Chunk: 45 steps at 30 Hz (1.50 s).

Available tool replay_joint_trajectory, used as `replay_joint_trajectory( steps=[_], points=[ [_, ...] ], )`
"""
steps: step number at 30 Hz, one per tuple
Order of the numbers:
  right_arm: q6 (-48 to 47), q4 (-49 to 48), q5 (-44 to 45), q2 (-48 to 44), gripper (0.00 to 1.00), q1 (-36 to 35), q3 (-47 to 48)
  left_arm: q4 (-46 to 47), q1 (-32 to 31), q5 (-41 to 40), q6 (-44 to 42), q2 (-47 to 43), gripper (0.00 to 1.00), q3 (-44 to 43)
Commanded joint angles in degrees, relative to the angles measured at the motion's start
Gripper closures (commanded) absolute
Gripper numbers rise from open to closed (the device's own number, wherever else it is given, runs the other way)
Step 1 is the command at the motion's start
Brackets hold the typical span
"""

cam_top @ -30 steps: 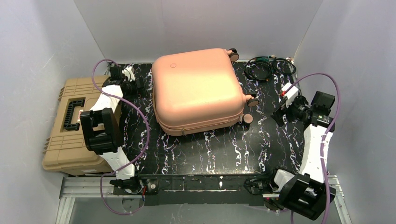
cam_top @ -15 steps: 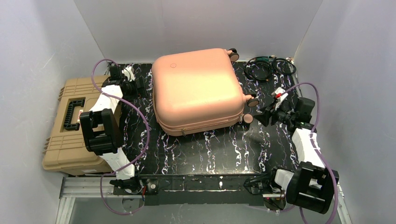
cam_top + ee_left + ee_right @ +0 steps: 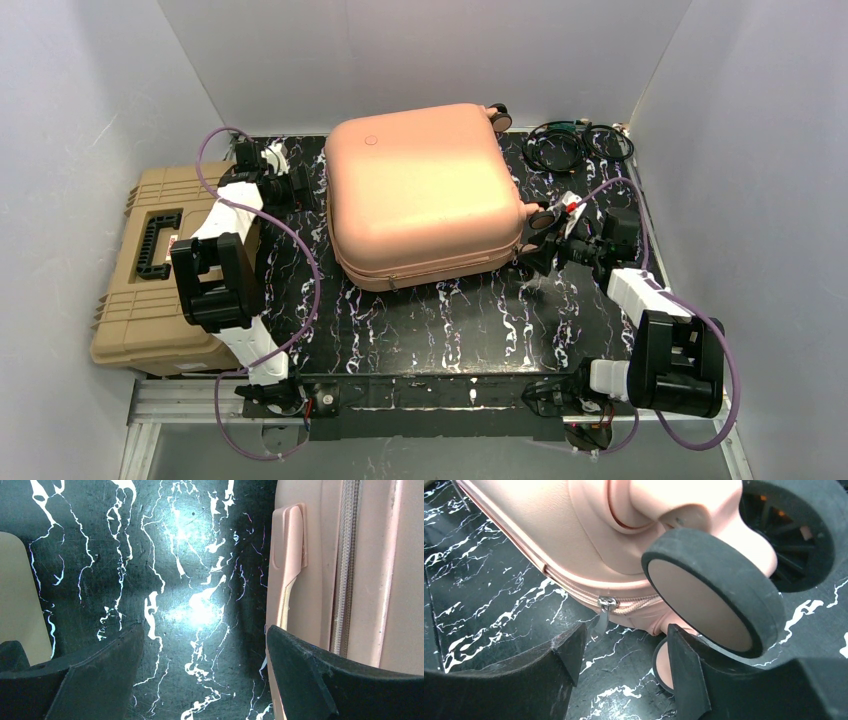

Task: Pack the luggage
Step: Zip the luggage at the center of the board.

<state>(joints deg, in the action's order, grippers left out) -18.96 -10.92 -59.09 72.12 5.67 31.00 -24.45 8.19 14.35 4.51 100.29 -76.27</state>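
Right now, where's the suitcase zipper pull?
In the right wrist view, the silver zipper pull hangs on the seam of the suitcase, left of the near wheel, just beyond the open right gripper.

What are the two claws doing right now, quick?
Left gripper: open, holding nothing, beside the luggage.
Right gripper: open, holding nothing, near the zipper pull.
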Motion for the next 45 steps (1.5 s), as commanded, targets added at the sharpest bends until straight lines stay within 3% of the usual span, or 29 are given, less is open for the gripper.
replay_joint_trajectory(
  steps=[1, 11, 23, 26, 31, 39, 42, 45],
  points=[
    [1.2, -3.9, -3.1, -0.3, 0.3, -0.3, -0.5, -1.2, 0.4, 0.1, -0.4, -2.3, 0.09, -1.6],
    [5.3, -7.2, -3.5, 4.5, 0.28, -1.4, -0.3, -0.9, 0.4, 0.2, -0.2, -1.9, 0.09, -1.7],
    [8.9, -10.9, -2.2, 5.3, 0.38, -3.4, -0.9, -0.6, 0.3, 0.4, 0.1, -1.6, 0.09, -1.6],
    [8.9, -10.9, -2.3, 5.2, 0.46, -3.8, -0.9, -0.6, 0.4, 0.4, 0.2, -1.7, 0.09, -1.6],
    [8.9, -10.4, -3.6, 5.5, 0.52, -3.8, -1.0, -0.4, 0.4, 0.5, 0.3, -1.5, 0.09, -1.6],
    [6.1, -6.6, -6.0, 5.5, 0.78, -3.8, -0.3, -0.4, 0.4, 0.5, 0.2, -1.3, 0.09, -1.8],
    [4.7, -5.4, -5.5, 5.0, 0.96, -3.8, -0.3, -0.4, 0.3, 0.7, 0.3, -1.2, 0.09, -1.8],
    [4.3, -4.8, -3.0, 4.0, 0.99, -3.6, -0.6, -0.6, 0.4, 0.8, 0.3, -1.0, 0.09, -1.9]
  ],
)
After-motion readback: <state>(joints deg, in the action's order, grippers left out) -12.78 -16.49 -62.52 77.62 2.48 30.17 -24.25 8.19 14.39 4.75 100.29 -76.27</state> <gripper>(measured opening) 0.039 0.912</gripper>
